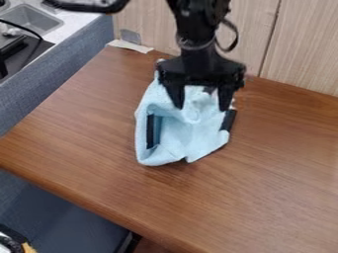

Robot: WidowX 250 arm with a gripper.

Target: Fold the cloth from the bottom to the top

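The black gripper [201,108] hangs over the upper part of the light blue cloth [188,140], its two fingers spread wide, one toward each side. Between them the cloth bulges up in a crumpled hump; whether the fingertips touch it I cannot tell. Rumpled and partly folded over itself, the cloth lies near the middle of the wooden table [86,143], with a raised left edge and an uneven lower edge. A dark strip [153,131] shows inside its left fold, and another dark strip [229,120] at its right side. The gripper's body hides part of the cloth's top.
A wood-panelled wall [304,44] stands behind the table. At the back left corner lies a pale flat scrap [130,46]. Beyond the left edge are a grey sink [29,19] and a dark stove surface [26,52]. The table's front edge runs diagonally across the lower left.
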